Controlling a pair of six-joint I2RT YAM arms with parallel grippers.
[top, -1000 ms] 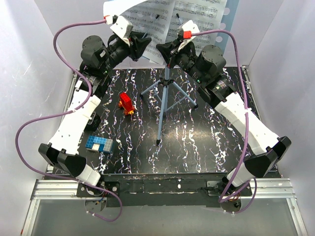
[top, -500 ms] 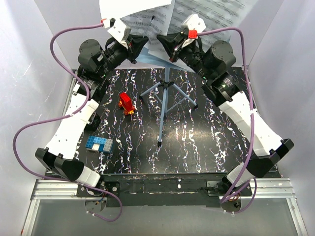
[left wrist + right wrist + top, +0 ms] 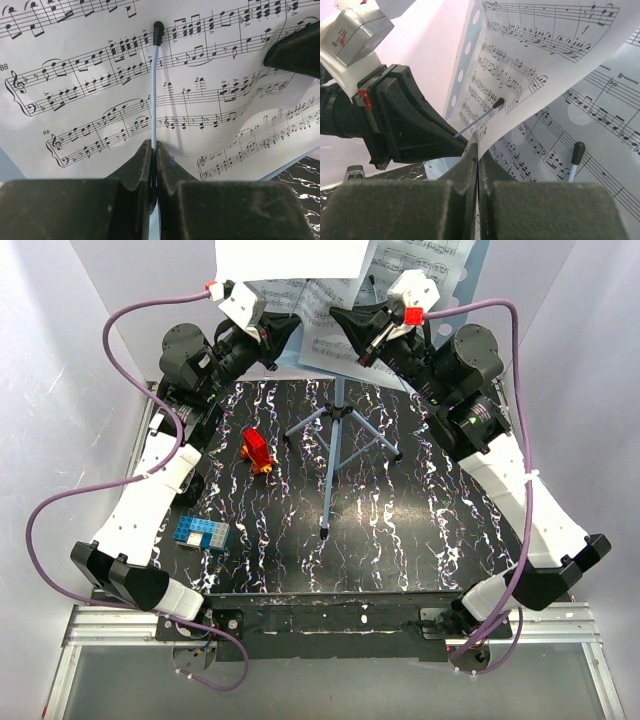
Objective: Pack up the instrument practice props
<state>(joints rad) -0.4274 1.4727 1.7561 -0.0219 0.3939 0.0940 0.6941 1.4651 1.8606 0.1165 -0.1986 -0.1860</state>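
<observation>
The light-blue music stand (image 3: 337, 420) stands on its tripod mid-table, its perforated desk plate (image 3: 466, 55) at the back carrying white sheet-music pages (image 3: 420, 258). My left gripper (image 3: 288, 335) is shut on the stand's thin blue page-holder wire (image 3: 153, 95), which has a black tip and lies across a printed page (image 3: 90, 75). My right gripper (image 3: 350, 325) is shut on the lower edge of one page (image 3: 555, 45), which curls up and away from the page behind it. In the right wrist view the left gripper (image 3: 415, 125) sits just left of my closed jaws. A second wire (image 3: 574, 159) rests on the rear page.
A red toy (image 3: 256, 450) lies left of the tripod. A blue brick block (image 3: 203, 533) lies at the front left. The stand's pole foot (image 3: 322, 530) reaches toward the table's middle. White enclosure walls stand close on both sides and behind.
My right gripper has risen and moved right, lifting the held page so it curls up off the stand. The right arm has stretched out farther. The left gripper has barely moved.
</observation>
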